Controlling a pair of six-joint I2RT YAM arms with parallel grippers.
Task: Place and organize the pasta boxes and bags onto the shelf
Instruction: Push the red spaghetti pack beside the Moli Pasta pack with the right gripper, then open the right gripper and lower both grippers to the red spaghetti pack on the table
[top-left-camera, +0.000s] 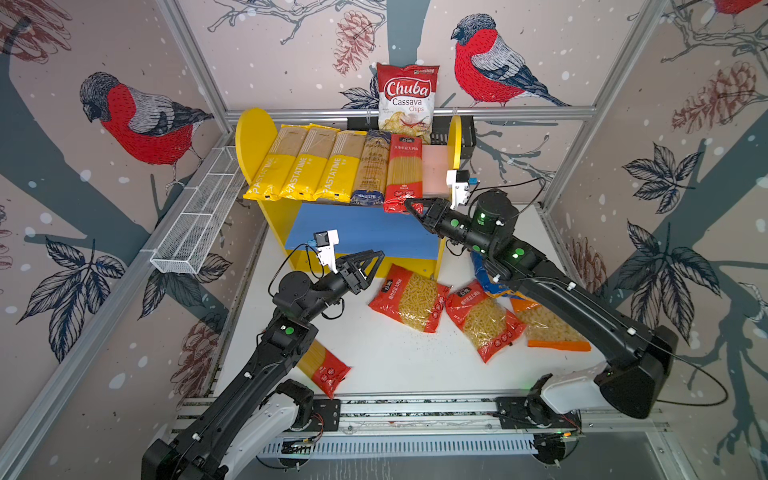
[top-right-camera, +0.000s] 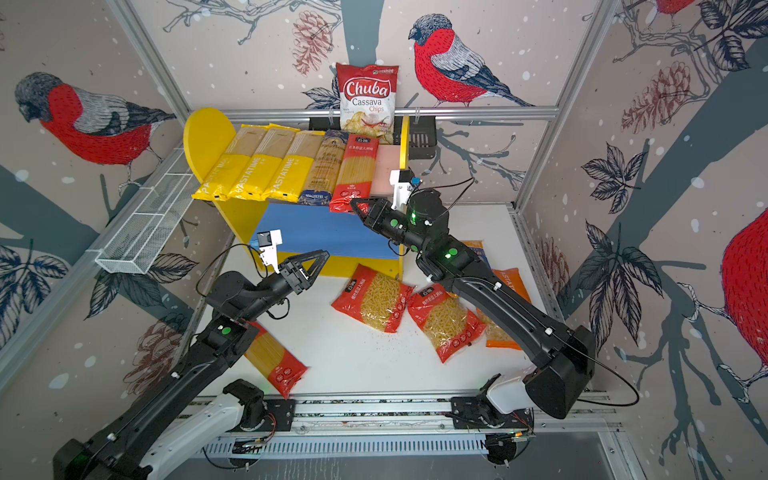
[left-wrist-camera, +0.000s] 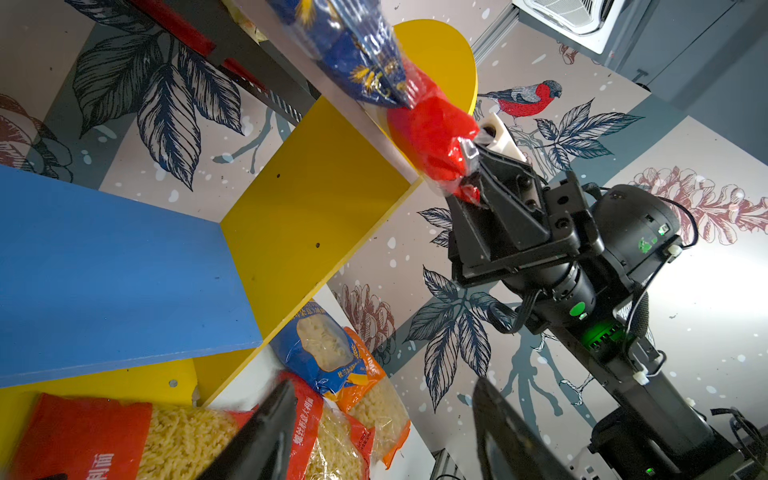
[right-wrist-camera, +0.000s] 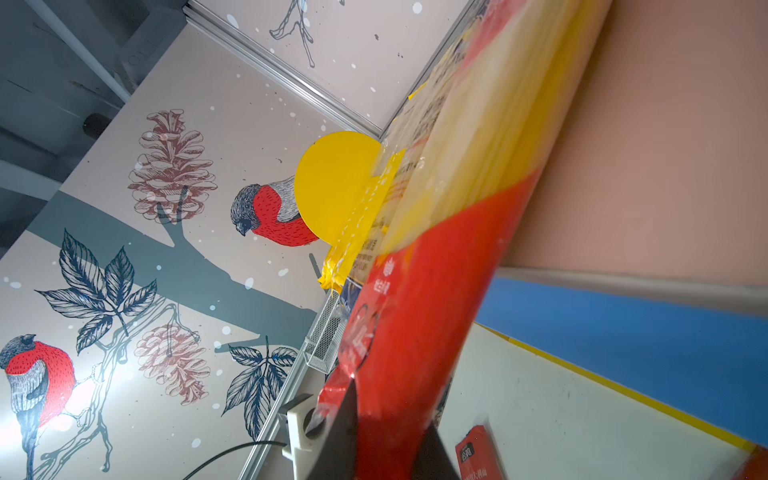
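Counting ten pasta packs in both top views: five on the shelf and five on the table.

On the pink upper board I find three yellow PASTATIME packs, one dark blue spaghetti pack and one red spaghetti pack. They lie flat and side by side. Their long axes run from the back of the shelf to its front. The printed ends point toward the arms and overhang the front edge of the board. The blue lower board carries nothing.

On the table I count two short red bags, one orange bag, one blue bag and a second red spaghetti pack. The second red spaghetti pack lies diagonally, its red end toward the near rail and its far end hidden under the left arm. The blue bag is mostly covered by the right arm.

I see the right gripper at the front edge of the pink board. In the left wrist view its jaws are pinched on the crimped near end of the red spaghetti pack.

I see the left gripper in front of the blue lower board, above the table. Its jaws are spread and hold nothing.
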